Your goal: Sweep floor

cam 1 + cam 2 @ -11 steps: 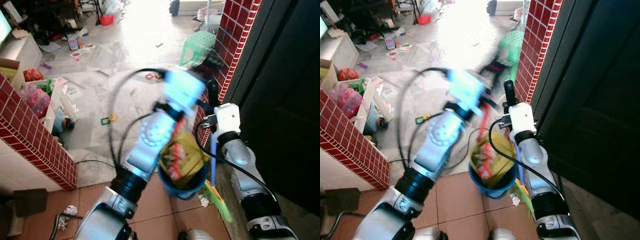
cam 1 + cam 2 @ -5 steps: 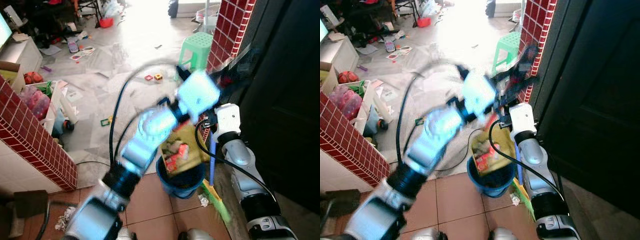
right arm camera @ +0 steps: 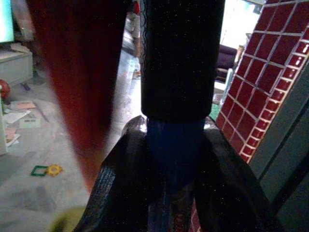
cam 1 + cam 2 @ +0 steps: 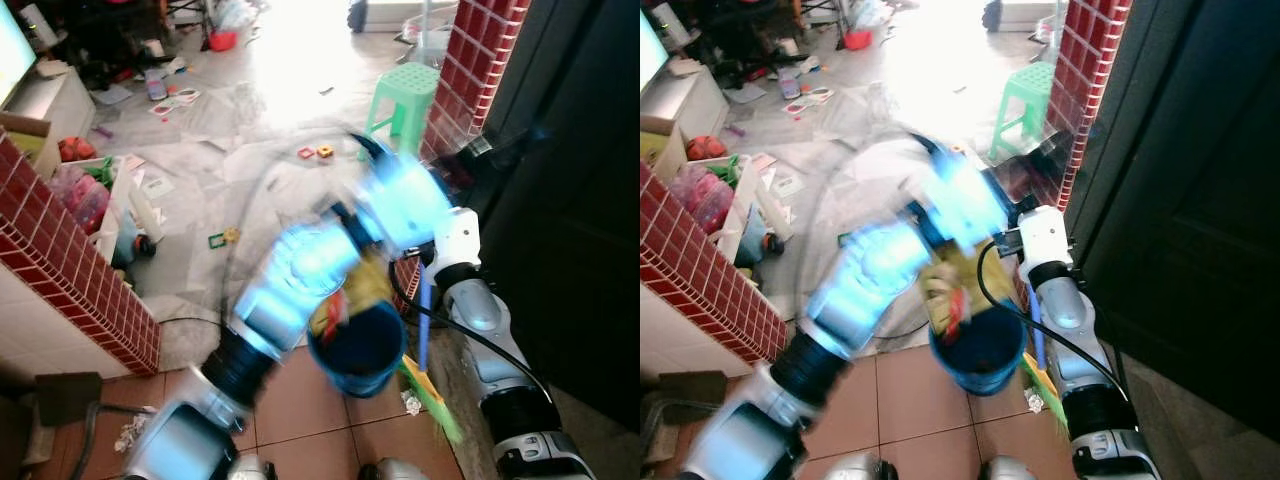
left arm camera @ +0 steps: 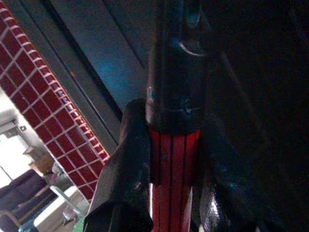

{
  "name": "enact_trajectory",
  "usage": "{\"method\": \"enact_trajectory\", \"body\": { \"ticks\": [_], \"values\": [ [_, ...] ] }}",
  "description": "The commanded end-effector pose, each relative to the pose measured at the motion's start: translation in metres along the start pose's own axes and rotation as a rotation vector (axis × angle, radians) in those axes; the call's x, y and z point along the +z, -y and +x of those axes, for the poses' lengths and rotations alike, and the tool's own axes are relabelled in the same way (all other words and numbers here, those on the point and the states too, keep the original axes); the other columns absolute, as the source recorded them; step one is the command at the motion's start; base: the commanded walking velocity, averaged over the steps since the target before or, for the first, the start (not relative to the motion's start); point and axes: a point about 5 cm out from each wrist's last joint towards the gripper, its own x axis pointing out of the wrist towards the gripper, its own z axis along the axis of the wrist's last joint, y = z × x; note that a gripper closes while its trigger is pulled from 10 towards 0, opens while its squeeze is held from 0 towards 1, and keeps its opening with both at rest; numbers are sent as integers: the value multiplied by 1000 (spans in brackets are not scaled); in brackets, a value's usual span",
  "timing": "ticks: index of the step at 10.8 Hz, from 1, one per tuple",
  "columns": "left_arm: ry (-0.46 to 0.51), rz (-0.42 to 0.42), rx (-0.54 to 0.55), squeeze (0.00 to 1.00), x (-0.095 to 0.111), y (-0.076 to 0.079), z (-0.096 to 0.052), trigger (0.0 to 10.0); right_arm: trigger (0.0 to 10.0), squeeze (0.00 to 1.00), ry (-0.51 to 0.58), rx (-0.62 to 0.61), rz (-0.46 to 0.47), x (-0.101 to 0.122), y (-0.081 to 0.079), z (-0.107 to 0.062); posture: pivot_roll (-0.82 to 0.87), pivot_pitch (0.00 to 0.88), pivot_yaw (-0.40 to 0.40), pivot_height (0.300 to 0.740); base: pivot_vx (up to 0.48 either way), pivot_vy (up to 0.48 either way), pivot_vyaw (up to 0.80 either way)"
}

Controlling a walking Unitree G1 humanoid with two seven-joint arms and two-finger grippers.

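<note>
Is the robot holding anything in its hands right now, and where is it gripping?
Yes. The left hand grips a red handle below its black cap; the right hand grips the blue broom handle.

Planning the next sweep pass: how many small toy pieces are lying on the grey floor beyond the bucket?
4 that I can make out: a red piece and a yellow piece side by side near the green stool, and a green frame with a yellow piece beside it nearer the brick wall. The blurred left arm may hide more.

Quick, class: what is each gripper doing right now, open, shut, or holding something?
Left gripper: shut on a red handle.
Right gripper: shut on the blue broom handle.
</note>
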Motion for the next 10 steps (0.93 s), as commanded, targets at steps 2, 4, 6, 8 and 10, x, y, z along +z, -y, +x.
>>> {"method": "enact_trajectory", "body": {
  "ticks": [2,4,6,8,10],
  "values": [
    [69,60,120,0,15,-22,4,10000,10000,0,67,0,-9,14,2,6,-86,0,46,740,0,0,0],
    [136,97,239,0,31,-42,3,10000,10000,0,66,5,-9,14,0,7,-85,0,44,740,0,0,0],
    [184,105,428,0,45,-76,-3,10000,10000,0,64,6,-9,13,0,7,-84,0,43,740,0,0,0],
    [175,82,367,0,44,-71,0,10000,10000,0,64,10,-8,13,-2,8,-79,0,45,740,0,0,0],
    [204,97,637,0,54,-103,-15,10000,10000,0,66,4,-4,13,-3,7,-82,0,50,740,0,0,0]
  ]
}}
